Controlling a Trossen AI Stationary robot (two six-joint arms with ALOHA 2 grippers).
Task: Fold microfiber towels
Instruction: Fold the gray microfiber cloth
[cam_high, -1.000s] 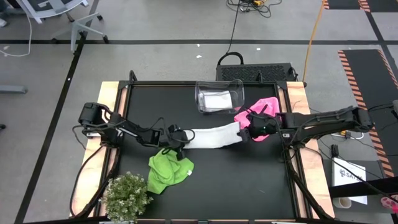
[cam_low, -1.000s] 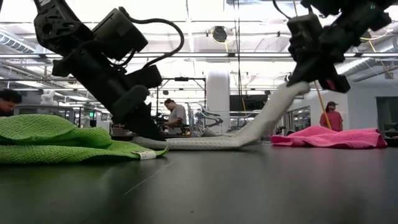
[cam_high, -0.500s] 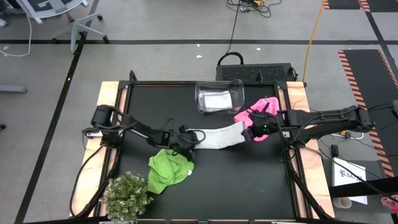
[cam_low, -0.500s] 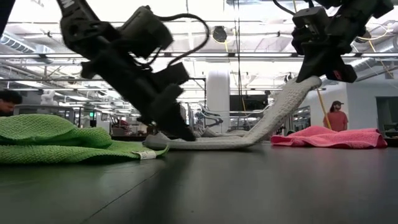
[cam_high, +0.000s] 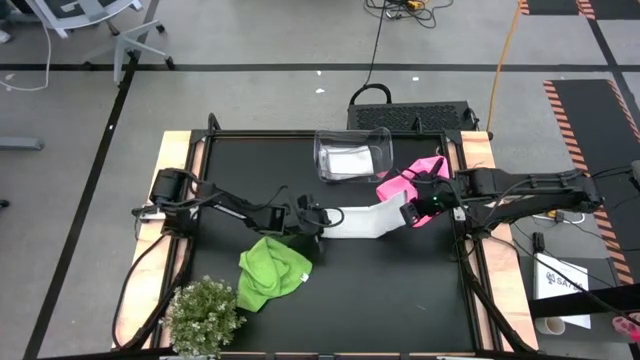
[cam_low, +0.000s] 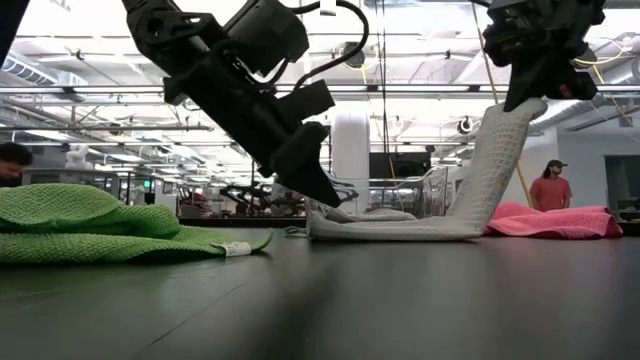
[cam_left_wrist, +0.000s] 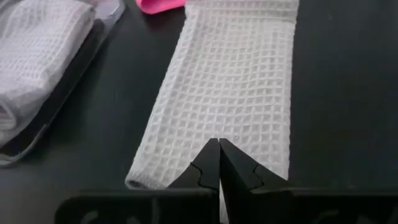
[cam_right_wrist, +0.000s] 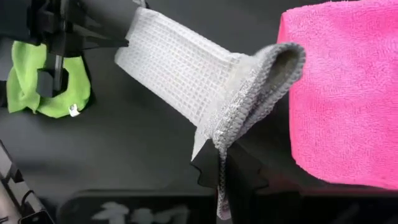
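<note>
Since a second ago: left gripper (cam_high: 322, 219) moved right and rose a little off table (cam_high: 400, 290), dragging near end of white towel (cam_high: 362, 221); strip now shorter, far end raised steeper. Green towel (cam_high: 270, 275) unmoved, front left. Left gripper clenched on towel's left end, low over table. Towel mid-table, long axis left to right between grippers. Right gripper (cam_high: 408, 212) clenched on right end, lifted beside pink towel (cam_high: 420, 172). Probably left end to meet right; both arms equally near.

Bright even overhead light, soft shadows. Low view backlit by ceiling lights (cam_low: 90, 30), my arms silhouetted, bench (cam_low: 400, 300) sheen, foreground soft. My wrist views: tool fingers (cam_left_wrist: 208, 168) blurred close up.
</note>
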